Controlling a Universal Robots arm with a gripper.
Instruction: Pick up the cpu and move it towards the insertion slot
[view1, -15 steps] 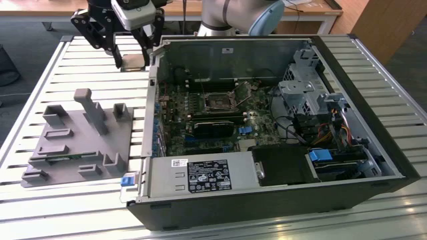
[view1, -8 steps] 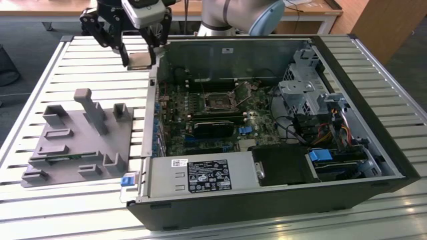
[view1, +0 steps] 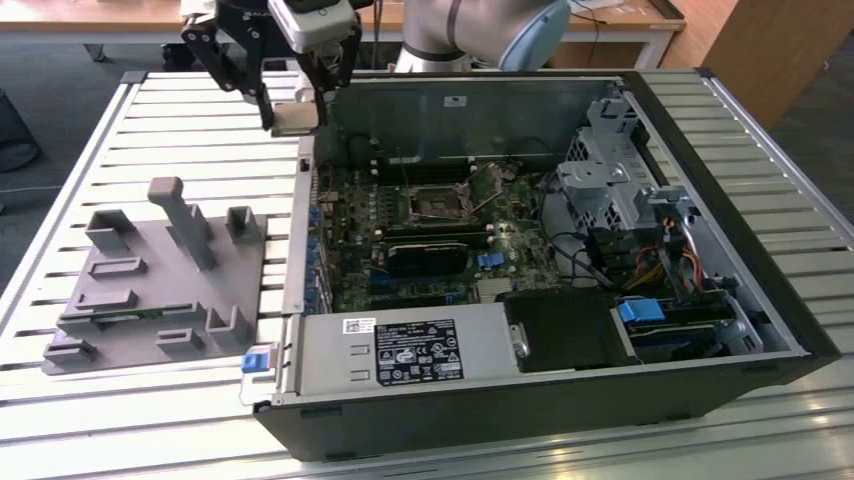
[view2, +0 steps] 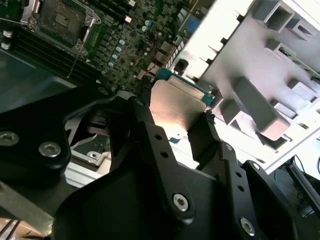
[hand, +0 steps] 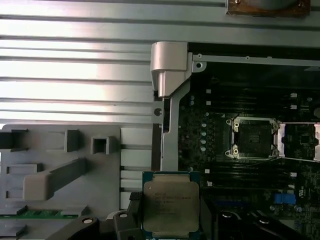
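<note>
The cpu (hand: 171, 207) is held clamped between the fingers (view2: 202, 135), lifted clear of the desk (view1: 174, 110). The carry step is judged underway; the open socket (hand: 251, 138) lies well beyond the fingers, so alignment above it is called for.

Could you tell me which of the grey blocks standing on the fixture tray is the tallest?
The T-topped post near the middle of the tray; it rises well above the low blocks around it, such as the square one beside it.

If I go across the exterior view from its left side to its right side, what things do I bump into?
Grey holder tray → gripper holding the cpu → open socket on the motherboard → metal drive cage → computer case's far wall.
</note>
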